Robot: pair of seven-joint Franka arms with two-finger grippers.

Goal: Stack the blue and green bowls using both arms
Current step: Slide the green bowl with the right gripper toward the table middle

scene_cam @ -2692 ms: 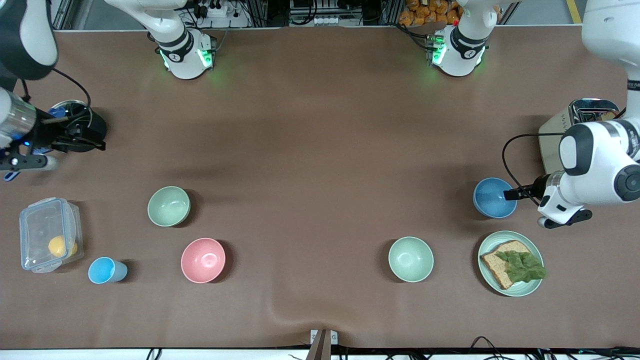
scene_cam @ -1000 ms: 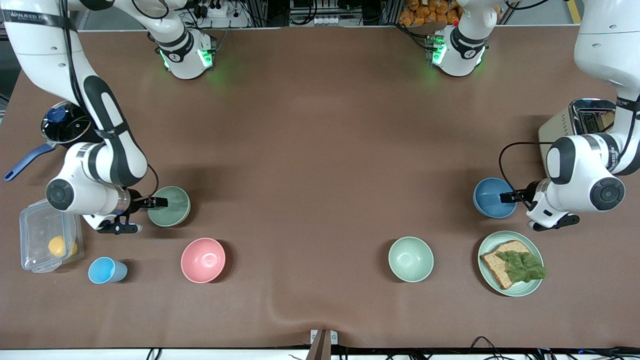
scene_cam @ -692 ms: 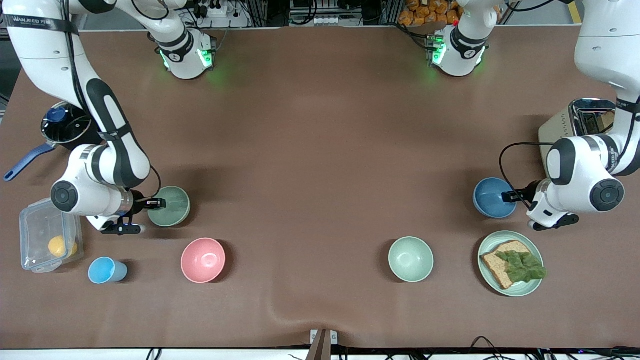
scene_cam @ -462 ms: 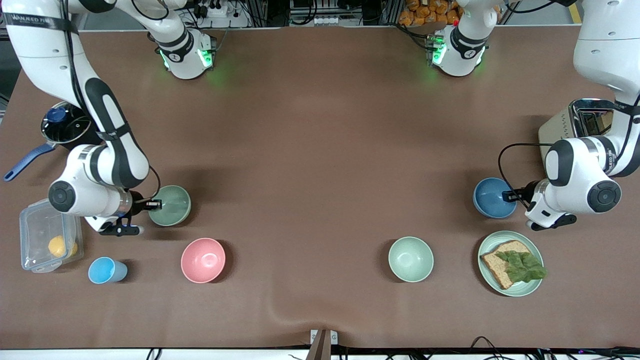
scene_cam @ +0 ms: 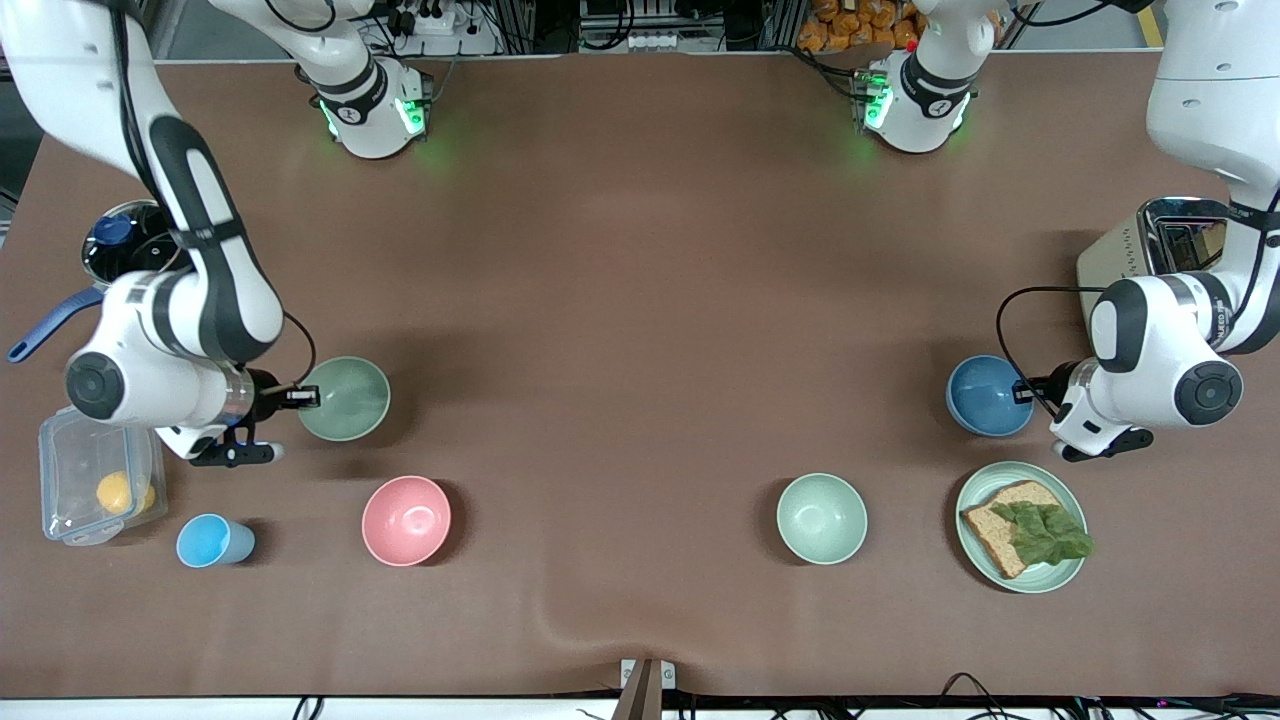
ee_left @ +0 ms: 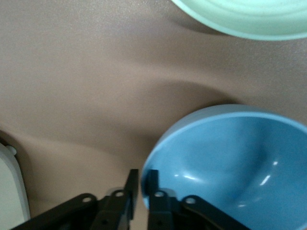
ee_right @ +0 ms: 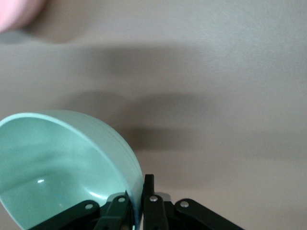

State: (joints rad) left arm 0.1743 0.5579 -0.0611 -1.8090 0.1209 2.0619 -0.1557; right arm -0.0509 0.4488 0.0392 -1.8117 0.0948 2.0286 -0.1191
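Observation:
The sage-green bowl (scene_cam: 343,398) is toward the right arm's end of the table. My right gripper (scene_cam: 303,397) is shut on its rim and holds it slightly above the table. In the right wrist view the fingers (ee_right: 149,199) pinch the green bowl's wall (ee_right: 62,163). The blue bowl (scene_cam: 988,395) sits on the table toward the left arm's end. My left gripper (scene_cam: 1020,393) is closing on its rim. In the left wrist view one finger (ee_left: 152,184) is inside the blue bowl (ee_left: 230,163) and the other is outside it.
A pink bowl (scene_cam: 406,520), a light-blue cup (scene_cam: 213,541) and a clear box (scene_cam: 98,480) lie nearer the front camera than the green bowl. A mint bowl (scene_cam: 822,518) and a plate with bread (scene_cam: 1021,527) lie nearer than the blue bowl. A toaster (scene_cam: 1150,250) stands by the left arm.
My right arm came in from the table's end, closed on the green bowl's rim and raised it a little. My left gripper is closing on the blue bowl's rim; that bowl has not moved.

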